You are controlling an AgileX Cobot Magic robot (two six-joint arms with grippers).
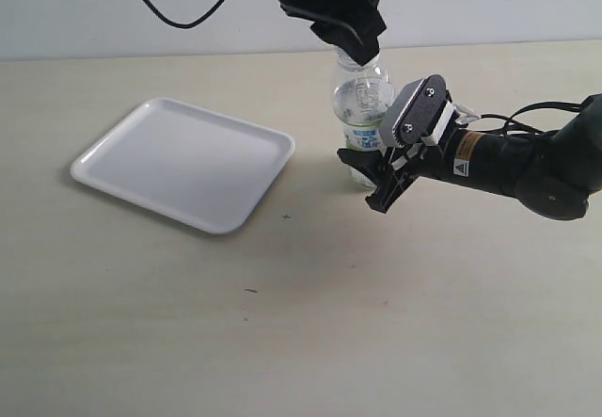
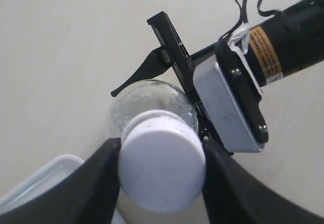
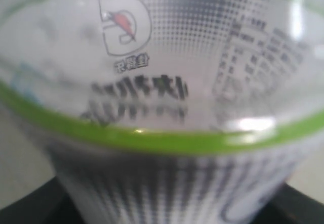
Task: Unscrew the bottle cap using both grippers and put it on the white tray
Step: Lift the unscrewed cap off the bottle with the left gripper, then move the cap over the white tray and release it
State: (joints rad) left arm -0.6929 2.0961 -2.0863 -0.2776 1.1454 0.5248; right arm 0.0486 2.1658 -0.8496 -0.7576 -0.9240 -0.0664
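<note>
The clear bottle (image 1: pixel 362 97) with a white and green label stands upright on the table, right of the white tray (image 1: pixel 183 163). My left gripper (image 1: pixel 350 48) comes down from above and hides the top of the bottle in the exterior view. In the left wrist view its two black fingers (image 2: pixel 96 178) press on both sides of the white bottle cap (image 2: pixel 162 161), which sits over the bottle (image 2: pixel 152 100). My right gripper (image 1: pixel 374 170) is shut on the lower labelled body. The label of the bottle (image 3: pixel 167 82) fills the right wrist view.
The tray lies flat and holds nothing; a corner of it (image 2: pixel 30 188) shows beside the left finger. A black cable (image 1: pixel 174 12) hangs behind the left arm. The right arm (image 1: pixel 527 168) stretches in from the right edge, low over the table.
</note>
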